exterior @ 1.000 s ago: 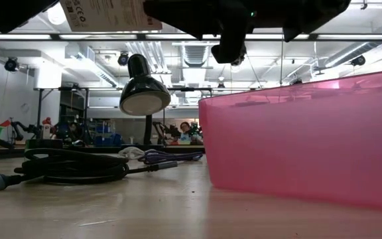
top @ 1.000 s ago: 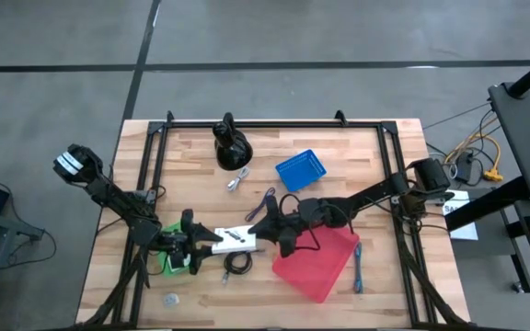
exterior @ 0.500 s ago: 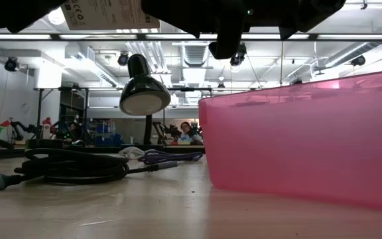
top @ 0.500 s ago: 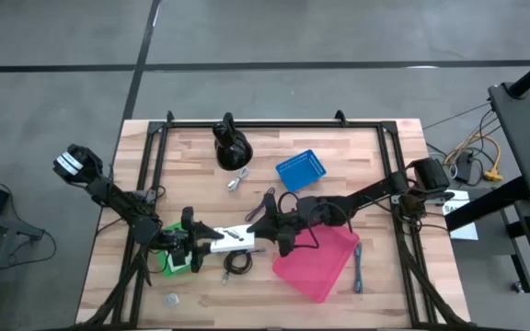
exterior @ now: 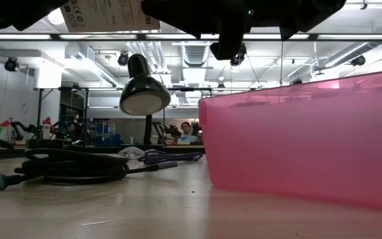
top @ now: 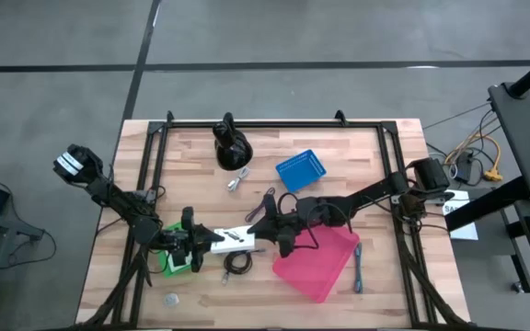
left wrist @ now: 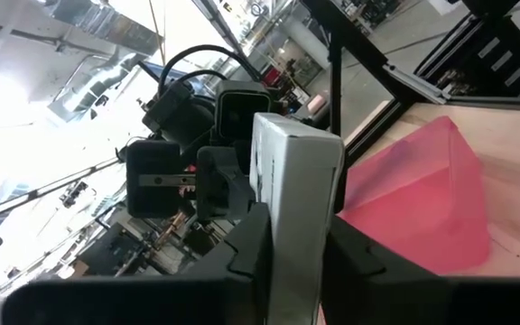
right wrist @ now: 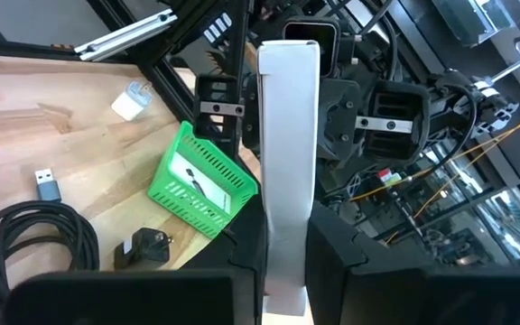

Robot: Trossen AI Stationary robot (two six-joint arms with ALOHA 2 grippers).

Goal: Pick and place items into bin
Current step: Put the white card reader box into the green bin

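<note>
High view shows the white packet (top: 235, 236) held in the air above the tabletop (top: 375, 184), between the green basket (top: 175, 261) on its left and the pink bin (top: 317, 263) on its right, with both my end effectors clamped on it. My left end effector (top: 208, 241) grips its left end and my right end effector (top: 259, 232) its right end, each wrist view showing the fingers (left wrist: 246, 253) pressed flat against its sides. Just near of it lies the black coiled cable (top: 237, 263), and farther off sit the blue basket (top: 300, 168) and black rounded stand (top: 231, 147).
</note>
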